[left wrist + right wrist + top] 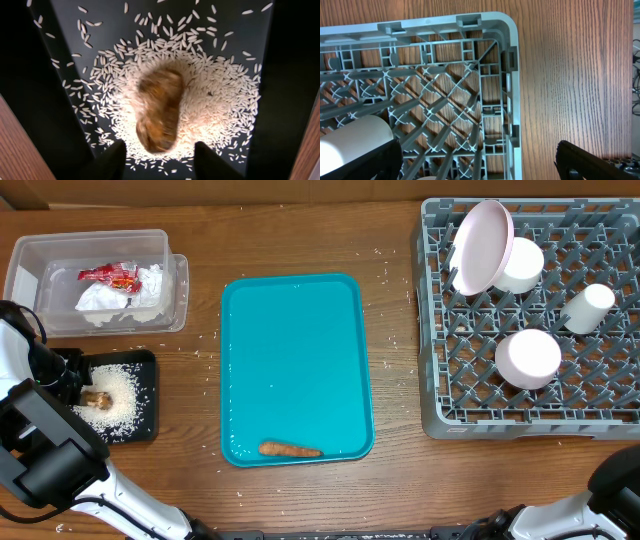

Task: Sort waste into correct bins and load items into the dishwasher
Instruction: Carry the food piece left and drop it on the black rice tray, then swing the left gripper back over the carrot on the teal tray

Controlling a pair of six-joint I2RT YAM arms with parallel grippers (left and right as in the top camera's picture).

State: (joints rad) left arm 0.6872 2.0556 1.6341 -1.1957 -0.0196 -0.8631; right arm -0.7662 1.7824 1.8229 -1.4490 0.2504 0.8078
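Observation:
A brown food scrap (95,397) lies on a pile of rice (215,100) in the black bin (145,425) at the left. In the left wrist view the scrap (160,110) sits just ahead of my left gripper (160,146), which is open and empty above the rice. In the overhead view that gripper (74,378) is over the bin. An orange carrot-like piece (290,448) lies at the near edge of the teal tray (295,350). My right gripper (480,167) is wide open and empty over a corner of the grey dish rack (510,75).
A clear plastic bin (30,260) at the back left holds a red wrapper (112,275) and white tissue (125,305). The rack (450,410) holds a pink plate (482,245), two white cups (521,265) (587,308) and a white bowl (528,358). Rice grains are scattered on the table.

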